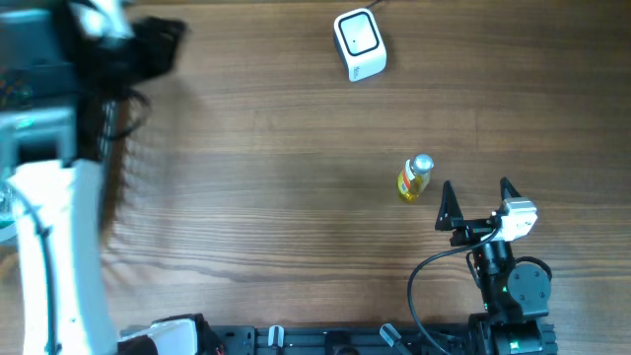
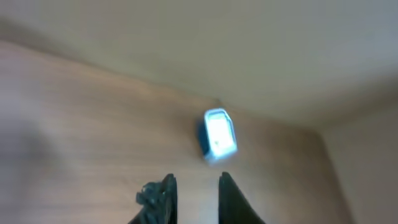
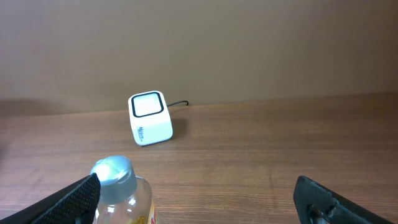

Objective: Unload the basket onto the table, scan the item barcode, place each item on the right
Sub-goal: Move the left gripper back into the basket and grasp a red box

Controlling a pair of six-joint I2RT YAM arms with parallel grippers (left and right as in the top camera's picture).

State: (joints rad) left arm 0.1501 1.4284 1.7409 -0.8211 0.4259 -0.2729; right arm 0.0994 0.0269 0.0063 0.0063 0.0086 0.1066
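Note:
The item is a small yellow bottle [image 1: 414, 179] with a silver cap, standing upright right of the table's middle. In the right wrist view the bottle [image 3: 122, 190] stands just inside the left finger [image 3: 79, 198]. My right gripper [image 1: 477, 194] is wide open just right of it, holding nothing. The white barcode scanner [image 1: 359, 43] sits at the far edge; it also shows as the scanner [image 3: 150, 118] ahead of the right wrist. My left gripper [image 2: 196, 180] hovers blurred at the far left, its jaws slightly apart and empty, facing the scanner [image 2: 219, 135].
The left arm [image 1: 59, 197] fills the left edge, blurred. The right arm's base and cable [image 1: 508, 296] sit at the near right edge. A black rail [image 1: 325, 340] runs along the front edge. Bare wood lies between bottle and scanner.

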